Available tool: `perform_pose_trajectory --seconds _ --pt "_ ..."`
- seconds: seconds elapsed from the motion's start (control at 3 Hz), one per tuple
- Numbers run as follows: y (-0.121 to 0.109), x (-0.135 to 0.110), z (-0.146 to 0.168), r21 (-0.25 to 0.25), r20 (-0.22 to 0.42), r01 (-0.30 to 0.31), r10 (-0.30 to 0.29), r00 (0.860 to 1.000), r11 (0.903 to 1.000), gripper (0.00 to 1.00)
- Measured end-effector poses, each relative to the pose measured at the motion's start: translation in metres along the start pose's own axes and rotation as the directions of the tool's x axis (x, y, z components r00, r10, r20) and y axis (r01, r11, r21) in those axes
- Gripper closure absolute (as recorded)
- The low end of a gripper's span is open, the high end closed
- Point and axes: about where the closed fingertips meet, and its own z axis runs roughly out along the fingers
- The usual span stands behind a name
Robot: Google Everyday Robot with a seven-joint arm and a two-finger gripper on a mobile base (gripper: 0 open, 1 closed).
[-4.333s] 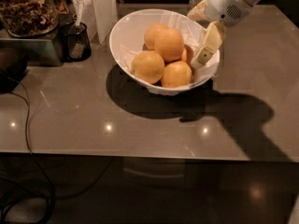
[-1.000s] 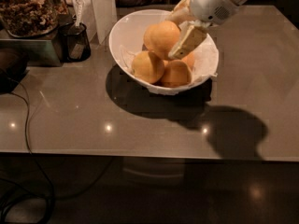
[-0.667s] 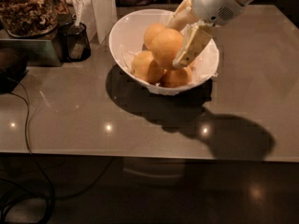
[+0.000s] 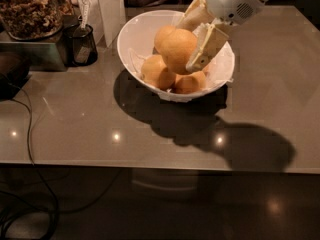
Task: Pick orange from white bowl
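The white bowl (image 4: pixel 131 34) stands on the grey table and holds several pale oranges. My gripper (image 4: pixel 182 51) reaches down into the bowl from the upper right. Its fingers are closed around the topmost orange (image 4: pixel 175 48): one cream finger (image 4: pixel 206 46) presses on its right side, and the other's tip is hidden behind it. That orange sits a little above the others. One orange (image 4: pixel 162 35) is just behind it, one (image 4: pixel 156 71) lies at the lower left, and one (image 4: pixel 189 83) at the bottom.
A dark glass cup (image 4: pixel 82 45) stands left of the bowl, with a jar of brown pieces (image 4: pixel 27 9) further left on a block. A black cable (image 4: pixel 30 129) runs over the table's left side. The table's front edge (image 4: pixel 150 165) is near.
My gripper has moved from the bowl's right rim onto the top orange and closed on it. The orange now sits slightly higher and further toward the bowl's middle.
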Motion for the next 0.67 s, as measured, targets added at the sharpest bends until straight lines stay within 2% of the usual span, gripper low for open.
perform_pose_trajectory --seconds 0.33,0.67 --pt "0.0170 -0.0182 -0.0310 0.043 0.055 0.017 -0.019 0.998 0.9990 1.00" --pt "0.0170 -0.0182 -0.0310 0.043 0.055 0.017 -0.019 0.998 0.9990 1.00"
